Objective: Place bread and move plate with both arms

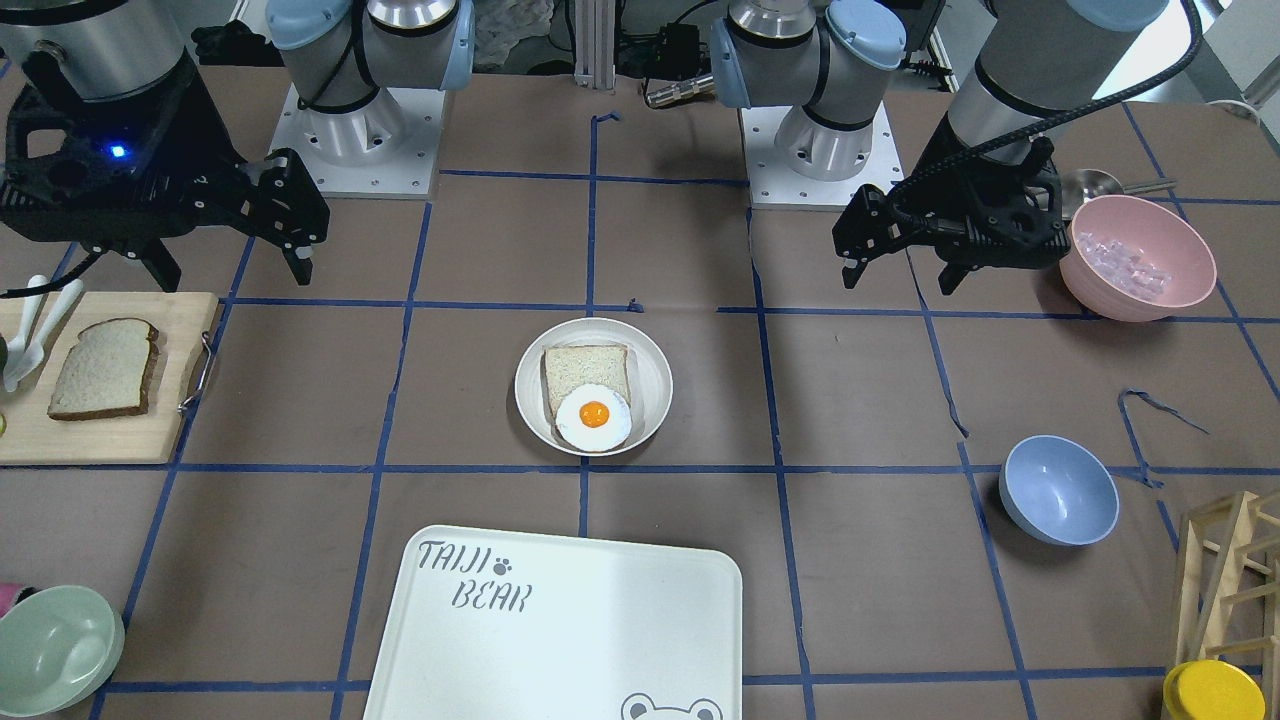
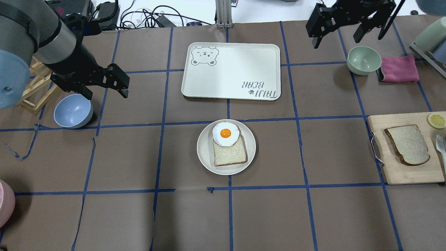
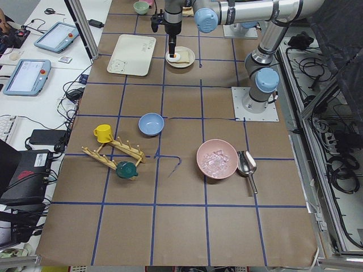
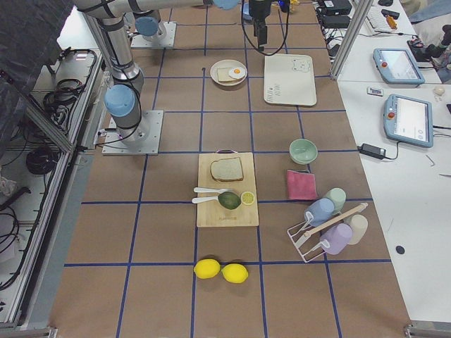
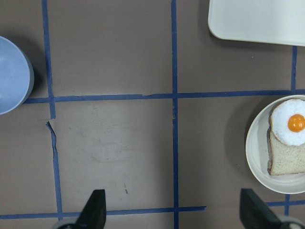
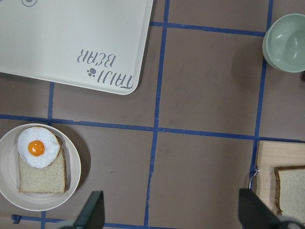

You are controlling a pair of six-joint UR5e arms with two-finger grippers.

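Observation:
The bread (image 2: 407, 144), a slice with a dark brown crust, lies on a wooden cutting board (image 2: 404, 173) at the table's right side; it also shows in the front view (image 1: 103, 368) and at the edge of the right wrist view (image 6: 290, 191). The off-white plate (image 2: 205, 150) sits mid-table and holds a paler slice with a fried egg (image 2: 225, 133) on it. My left gripper (image 2: 106, 94) hangs open and empty above the table, left of the plate. My right gripper (image 2: 336, 42) hangs open and empty at the far right, well apart from the bread.
The "TAIJI BEAR" tray (image 2: 230, 71) lies beyond the plate. A blue bowl (image 2: 73, 111) sits under the left arm, with a wooden rack (image 2: 35, 90) beside it. A green bowl (image 2: 363, 60) and pink cloth (image 2: 399, 68) are at the far right. A pink bowl (image 1: 1137, 257) stands near the left arm's base.

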